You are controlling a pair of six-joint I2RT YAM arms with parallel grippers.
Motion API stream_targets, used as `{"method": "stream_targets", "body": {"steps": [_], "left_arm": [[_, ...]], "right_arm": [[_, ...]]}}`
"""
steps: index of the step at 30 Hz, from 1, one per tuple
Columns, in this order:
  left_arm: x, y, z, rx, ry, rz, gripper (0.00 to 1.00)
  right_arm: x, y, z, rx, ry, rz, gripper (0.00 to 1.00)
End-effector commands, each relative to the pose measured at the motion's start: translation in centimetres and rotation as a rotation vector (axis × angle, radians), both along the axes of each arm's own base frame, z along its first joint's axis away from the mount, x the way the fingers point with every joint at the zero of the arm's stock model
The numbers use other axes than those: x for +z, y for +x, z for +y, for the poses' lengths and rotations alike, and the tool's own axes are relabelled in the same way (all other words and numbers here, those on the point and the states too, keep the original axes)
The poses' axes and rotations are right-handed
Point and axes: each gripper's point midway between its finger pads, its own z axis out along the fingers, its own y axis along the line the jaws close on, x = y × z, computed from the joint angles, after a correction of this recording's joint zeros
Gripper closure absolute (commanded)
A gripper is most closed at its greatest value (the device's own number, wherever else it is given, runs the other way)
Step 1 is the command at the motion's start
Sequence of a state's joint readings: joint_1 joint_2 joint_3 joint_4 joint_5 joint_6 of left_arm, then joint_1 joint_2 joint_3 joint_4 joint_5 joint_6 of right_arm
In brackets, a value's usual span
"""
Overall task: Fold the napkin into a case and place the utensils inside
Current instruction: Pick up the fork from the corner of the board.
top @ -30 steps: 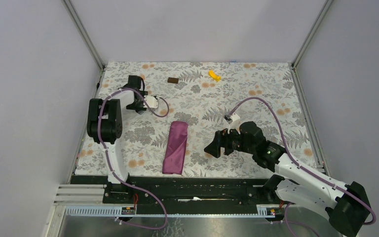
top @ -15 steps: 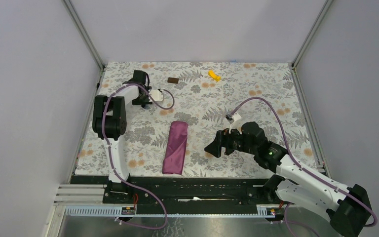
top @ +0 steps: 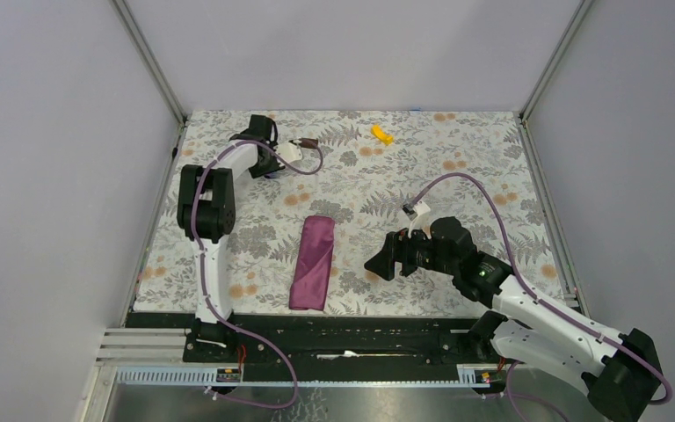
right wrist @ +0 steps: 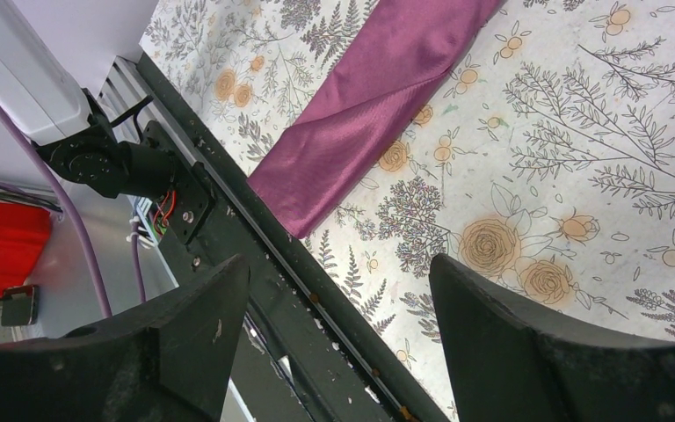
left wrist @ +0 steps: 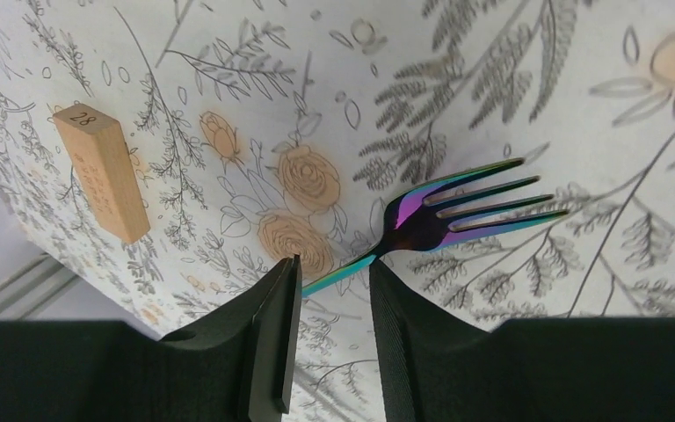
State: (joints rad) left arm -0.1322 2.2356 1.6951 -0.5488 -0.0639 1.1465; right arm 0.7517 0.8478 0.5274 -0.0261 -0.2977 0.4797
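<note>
Pale grey walls and slim metal corner posts close in a worktop covered by a grey-and-orange floral cloth. At far left the left hand is partly spread. Its two black fingers straddle the slim handle of a small iridescent metal fork that lies flat there; whether they touch it I cannot tell. Only the left wrist view shows this fork, and the number 28 on the small brown wooden block beside it. A little yellow piece lies further right. The plum cloth napkin, folded into a narrow strip, lies centre-front. The right hand hovers beside it, spread wide and empty. Its wrist view shows the black base rail just off the napkin's near end.
</note>
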Motion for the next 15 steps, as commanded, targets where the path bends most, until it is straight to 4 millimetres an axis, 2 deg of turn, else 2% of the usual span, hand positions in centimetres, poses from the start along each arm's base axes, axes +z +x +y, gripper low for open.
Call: {"method": "stream_targets", "body": {"steps": [1, 5, 9, 15], "left_arm": [[-7.7, -6.5, -3.7, 0.131, -0.201, 0.306, 0.59], [-7.4, -6.5, -4.5, 0.263, -0.267, 0.322, 0.58], [-7.2, -6.5, -4.5, 0.344, -0.287, 0.322, 0.54], [-6.4, -4.6, -3.7, 0.403, -0.295, 0.296, 0.43]], "right_arm": [[1.2, 0.2, -0.1, -0.014, 0.034, -0.022, 0.19], [1.4, 0.2, -0.2, -0.021, 0.039, -0.028, 0.19], [1.8, 0.2, -0.1, -0.016, 0.047, -0.030, 0.19], [1.8, 0.1, -0.2, -0.015, 0.043, -0.026, 0.19]]}}
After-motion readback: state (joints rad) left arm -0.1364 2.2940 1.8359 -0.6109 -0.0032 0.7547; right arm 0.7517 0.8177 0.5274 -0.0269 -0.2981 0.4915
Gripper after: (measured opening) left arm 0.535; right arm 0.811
